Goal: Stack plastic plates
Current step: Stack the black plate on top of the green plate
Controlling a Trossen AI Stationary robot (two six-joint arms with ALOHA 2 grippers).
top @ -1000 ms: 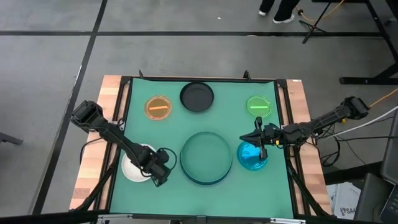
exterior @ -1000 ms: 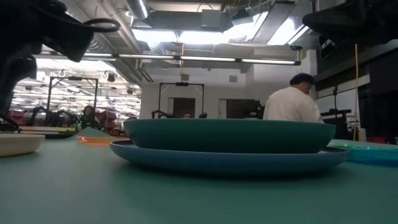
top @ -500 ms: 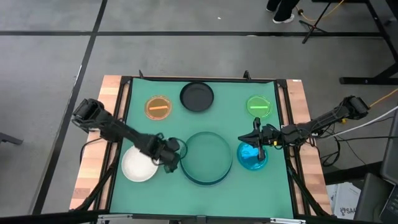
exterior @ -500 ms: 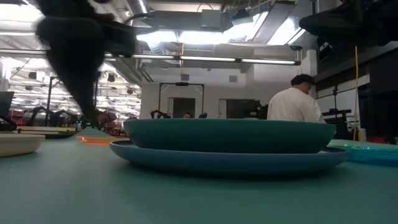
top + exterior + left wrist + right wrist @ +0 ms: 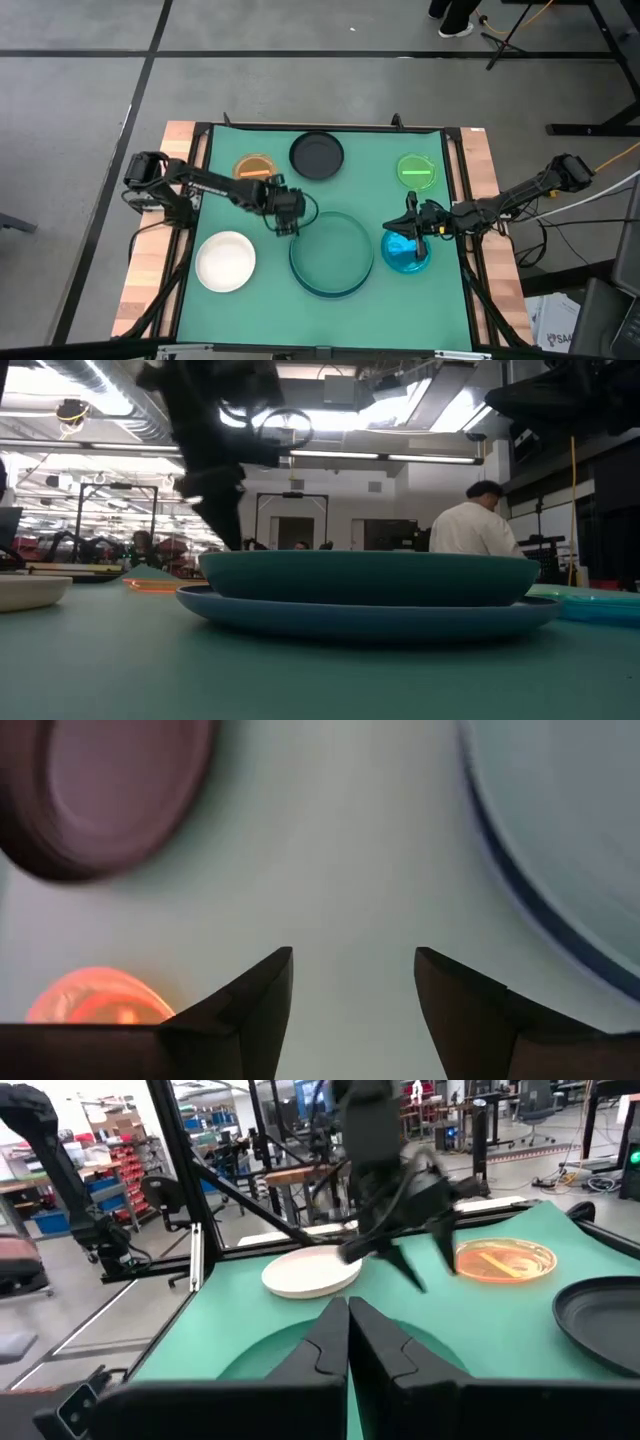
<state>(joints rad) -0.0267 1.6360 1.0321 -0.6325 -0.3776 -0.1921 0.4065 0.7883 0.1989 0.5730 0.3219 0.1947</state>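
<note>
Your left gripper (image 5: 288, 222), fingers spread and empty, hovers mid-frame beside the orange plate (image 5: 254, 171); next, move on to the black plate's rim. Your right gripper (image 5: 414, 226), fingers pressed together, waits over the cyan plate (image 5: 405, 254).

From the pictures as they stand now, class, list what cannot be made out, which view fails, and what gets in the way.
- Cyan plate, high view: the right tool hides part of it, so contact cannot be told.
- Left tool, low view: motion blur hides its fingers.
- Black plate and orange plate, left wrist view: cut by the picture's edges.
- Green plate: unseen in the low view.
- White plate, low view: cut by the edge.
</note>
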